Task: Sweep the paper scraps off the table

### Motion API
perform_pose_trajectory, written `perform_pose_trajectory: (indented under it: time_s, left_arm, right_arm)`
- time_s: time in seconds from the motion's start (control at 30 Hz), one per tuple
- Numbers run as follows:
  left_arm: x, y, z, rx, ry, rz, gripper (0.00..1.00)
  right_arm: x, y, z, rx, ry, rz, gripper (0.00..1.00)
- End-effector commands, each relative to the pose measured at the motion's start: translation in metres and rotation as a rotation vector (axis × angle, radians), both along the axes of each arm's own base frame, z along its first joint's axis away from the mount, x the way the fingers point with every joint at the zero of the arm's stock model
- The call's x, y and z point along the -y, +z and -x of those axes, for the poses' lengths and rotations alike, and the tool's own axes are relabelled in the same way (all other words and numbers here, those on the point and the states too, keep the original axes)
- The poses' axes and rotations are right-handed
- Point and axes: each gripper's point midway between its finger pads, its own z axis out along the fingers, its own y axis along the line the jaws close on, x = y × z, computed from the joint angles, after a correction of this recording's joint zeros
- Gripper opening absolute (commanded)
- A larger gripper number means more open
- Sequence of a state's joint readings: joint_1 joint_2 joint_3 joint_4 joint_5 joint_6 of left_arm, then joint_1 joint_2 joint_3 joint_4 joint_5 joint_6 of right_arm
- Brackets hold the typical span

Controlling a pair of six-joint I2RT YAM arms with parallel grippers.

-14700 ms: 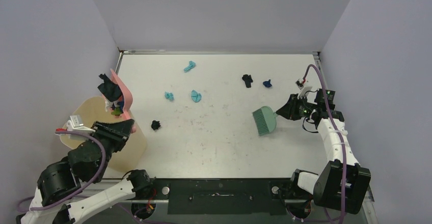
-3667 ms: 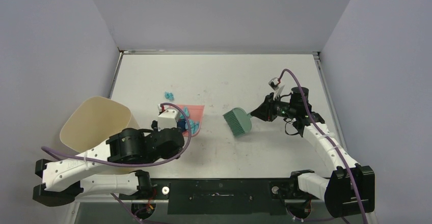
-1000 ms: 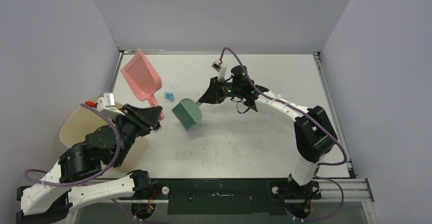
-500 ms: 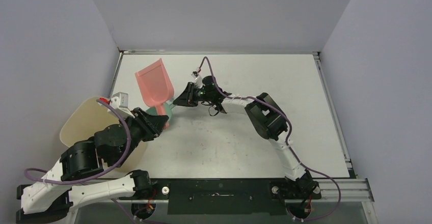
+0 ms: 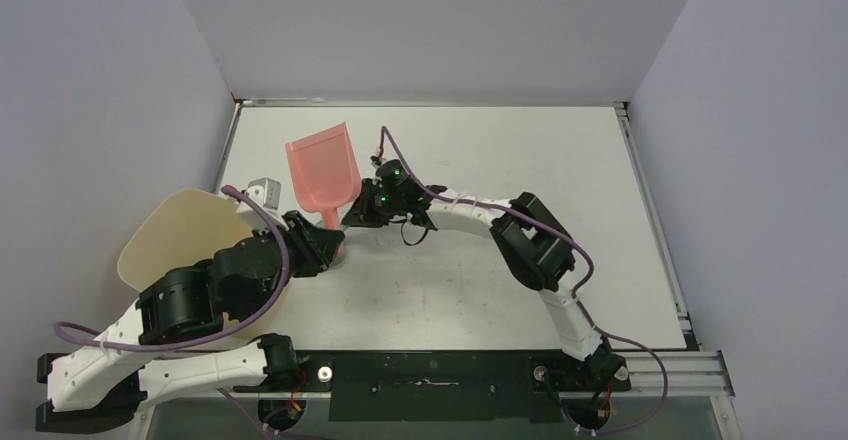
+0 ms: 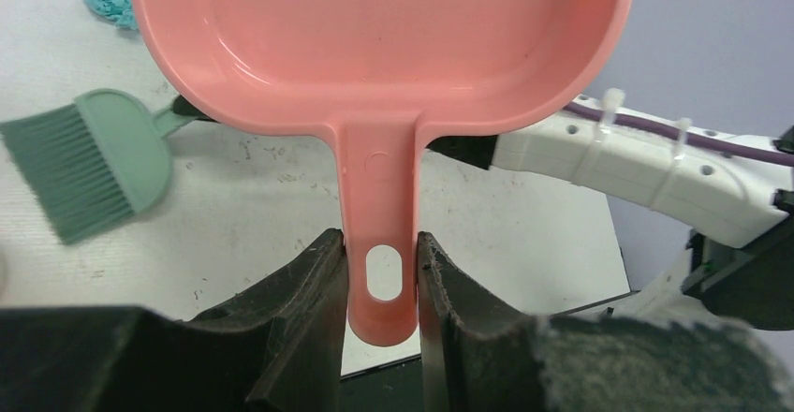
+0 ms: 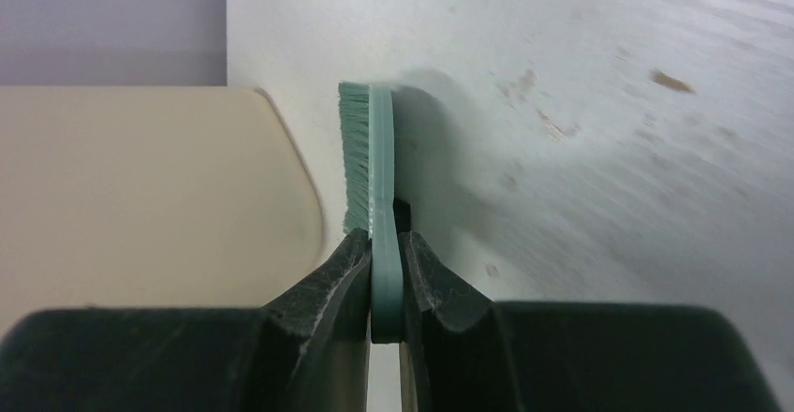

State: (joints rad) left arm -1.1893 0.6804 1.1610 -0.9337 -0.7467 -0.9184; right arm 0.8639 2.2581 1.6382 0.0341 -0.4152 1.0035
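Note:
My left gripper (image 6: 381,276) is shut on the handle of the pink dustpan (image 6: 374,37), which it holds raised above the table (image 5: 520,150); the pan (image 5: 320,165) looks empty. My right gripper (image 7: 386,272) is shut on the handle of the teal brush (image 7: 379,159), with the bristles down near the table. The brush (image 6: 89,164) lies left of and below the pan. One teal paper scrap (image 6: 108,5) lies on the table beyond the brush. In the top view the left gripper (image 5: 328,232) and right gripper (image 5: 352,216) are close together, and the scrap and brush are hidden.
The beige bin (image 5: 180,230) stands off the table's left edge, right by the brush head, and shows in the right wrist view (image 7: 140,197). The white right arm (image 6: 655,169) stretches across the table from the right. Purple walls close in the left, back and right sides.
The dustpan has shifted a little to the right with my left arm. My right gripper and the brush have moved nearer and under the pan, towards the bin.

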Motion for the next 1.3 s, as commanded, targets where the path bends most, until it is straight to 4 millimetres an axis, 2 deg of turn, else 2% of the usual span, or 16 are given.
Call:
perform_pose_trajectory:
  time_s: [0.0, 0.13, 0.23, 0.3, 0.4, 0.57, 0.63, 0.73, 0.83, 0.93, 1.07, 1.23, 1.27]
  left_arm:
    - [-0.004, 0.018, 0.004, 0.030, -0.023, 0.043, 0.00]
    - [-0.011, 0.018, 0.006, 0.039, -0.024, 0.059, 0.00]
    - [-0.017, 0.014, 0.006, 0.050, -0.013, 0.039, 0.00]
    - [-0.020, 0.013, 0.004, 0.056, -0.004, 0.021, 0.00]
    - [-0.019, 0.014, 0.002, 0.067, -0.003, 0.007, 0.00]
    - [-0.012, 0.018, 0.002, 0.075, -0.026, -0.001, 0.00]
    - [-0.011, 0.020, 0.002, 0.074, -0.032, 0.000, 0.00]
    - [-0.010, 0.028, 0.002, 0.088, -0.031, 0.025, 0.00]
    - [-0.010, 0.037, 0.000, 0.104, -0.026, 0.038, 0.00]
    - [-0.012, 0.039, 0.000, 0.102, -0.021, 0.026, 0.00]
    - [-0.017, 0.034, 0.002, 0.083, -0.016, -0.002, 0.00]
    - [-0.027, 0.026, 0.003, 0.059, -0.004, -0.074, 0.00]
    - [-0.028, 0.024, 0.003, 0.054, -0.002, -0.090, 0.00]
  right_arm:
    - [0.084, 0.028, -0.028, 0.121, -0.108, 0.120, 0.05]
    - [0.163, 0.016, -0.033, 0.044, -0.118, 0.240, 0.05]
    - [0.214, 0.014, -0.024, 0.038, -0.080, 0.306, 0.05]
    - [0.234, 0.024, -0.017, 0.057, -0.048, 0.306, 0.05]
    - [0.240, 0.067, -0.015, 0.164, -0.013, 0.239, 0.05]
    - [0.222, 0.173, -0.049, 0.429, -0.082, 0.113, 0.05]
    - [0.211, 0.201, -0.064, 0.485, -0.111, 0.058, 0.05]
    - [0.186, 0.221, -0.080, 0.541, -0.116, -0.003, 0.05]
    - [0.158, 0.224, -0.096, 0.605, -0.133, -0.027, 0.05]
    - [0.124, 0.217, -0.106, 0.593, -0.117, -0.074, 0.05]
    - [0.076, 0.196, -0.115, 0.513, -0.069, -0.162, 0.05]
    - [0.044, 0.165, -0.135, 0.394, -0.092, -0.257, 0.05]
    - [0.039, 0.153, -0.139, 0.371, -0.100, -0.252, 0.05]
